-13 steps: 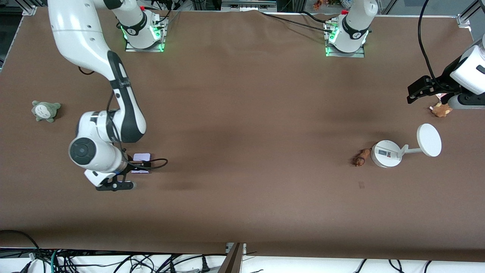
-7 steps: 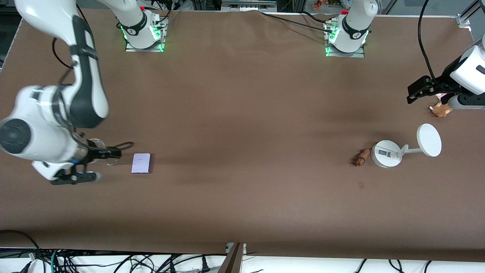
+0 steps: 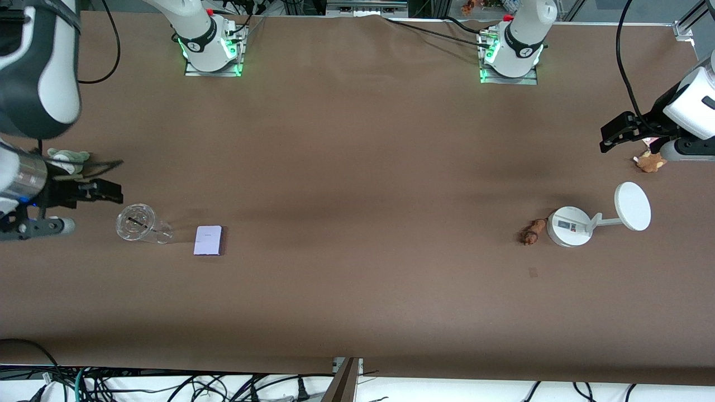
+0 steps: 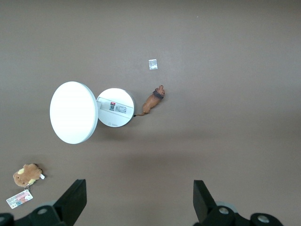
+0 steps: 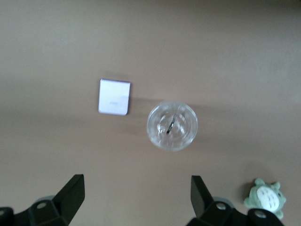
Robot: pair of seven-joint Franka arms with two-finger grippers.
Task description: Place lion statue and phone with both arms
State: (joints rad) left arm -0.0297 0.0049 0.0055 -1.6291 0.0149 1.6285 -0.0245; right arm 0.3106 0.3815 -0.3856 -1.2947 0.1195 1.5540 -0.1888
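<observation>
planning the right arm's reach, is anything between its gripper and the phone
Yes: a clear glass stands on the table between the right gripper and the phone, close beside the phone toward the right arm's end. The jaws are open.

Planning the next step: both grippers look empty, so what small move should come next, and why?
Probably draw the open right gripper further back from the phone and keep the left still; the lion statue lies untouched beside the white stand. The open right gripper is up over the glass, and the phone lies flat.

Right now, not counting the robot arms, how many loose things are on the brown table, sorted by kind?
Plush toys: 2, the grey-green plush and the brown-and-white plush
Figurines: 1, the orange-brown lion statue
Phones: 1, the flat pale lavender phone
Clear glass cups: 1
White round-based disc stands: 1
Total: 6
</observation>
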